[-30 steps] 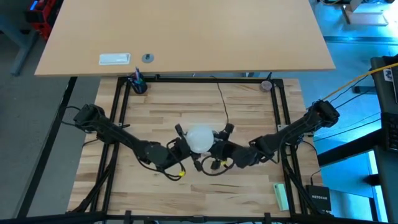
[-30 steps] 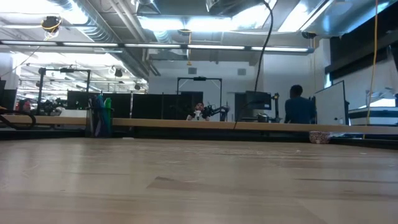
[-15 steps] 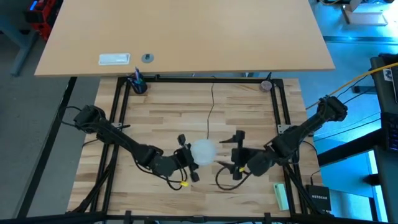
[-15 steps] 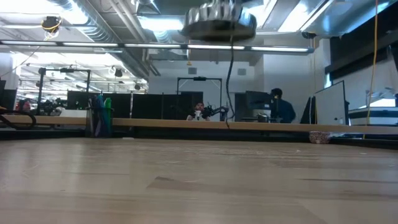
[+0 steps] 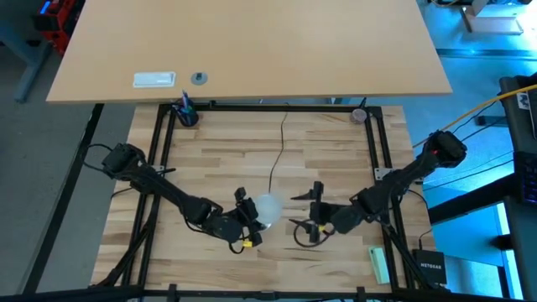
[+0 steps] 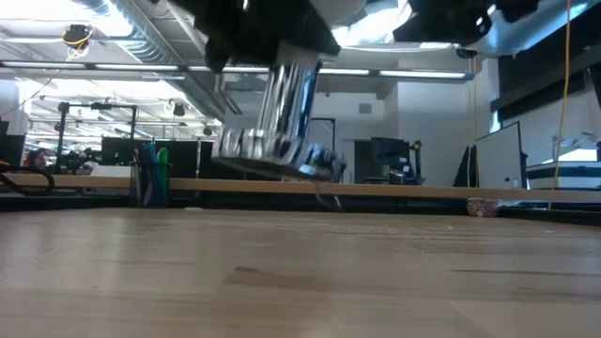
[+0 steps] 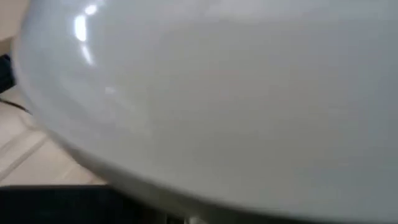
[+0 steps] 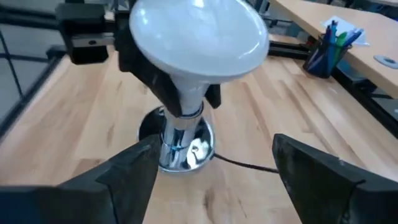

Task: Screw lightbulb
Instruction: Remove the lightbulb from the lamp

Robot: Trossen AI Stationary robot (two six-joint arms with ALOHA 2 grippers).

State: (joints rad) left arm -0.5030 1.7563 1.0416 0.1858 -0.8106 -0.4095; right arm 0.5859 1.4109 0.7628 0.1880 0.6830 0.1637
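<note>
**Overhead and level views.** The left hand (image 5: 254,216) reaches in over the near middle of the tabletop (image 5: 210,159). It is clamped on the bulb (image 5: 267,207), whose white dome faces upward. The right hand (image 5: 313,211) is just beside the bulb on the other side and does not touch it. Its fingers stand apart and hold nothing. A thin black cord (image 5: 281,151) runs from the far edge of the tabletop toward the bulb. A pen cup (image 5: 186,113) stands at the far left corner. In the level view the silver socket (image 6: 277,141) hangs tilted, with its flared foot clear of the wood, beneath dark arm parts at the top of the picture.

**Right wrist view.** The bulb (image 8: 199,37) stands dome up, with its neck running down into the socket (image 8: 181,146). The left hand (image 8: 180,93) grips that neck from both sides, just above the socket. The cord (image 8: 242,165) leaves the socket's foot across the planks. The right hand's own fingers (image 8: 124,180) are spread wide on either side of the socket and clear of it. The pen cup (image 8: 323,53) appears behind.

**Left wrist view.** The bulb's frosted dome (image 7: 217,93) fills nearly the whole picture, with only a strip of tabletop (image 7: 25,155) visible beside it.
</note>
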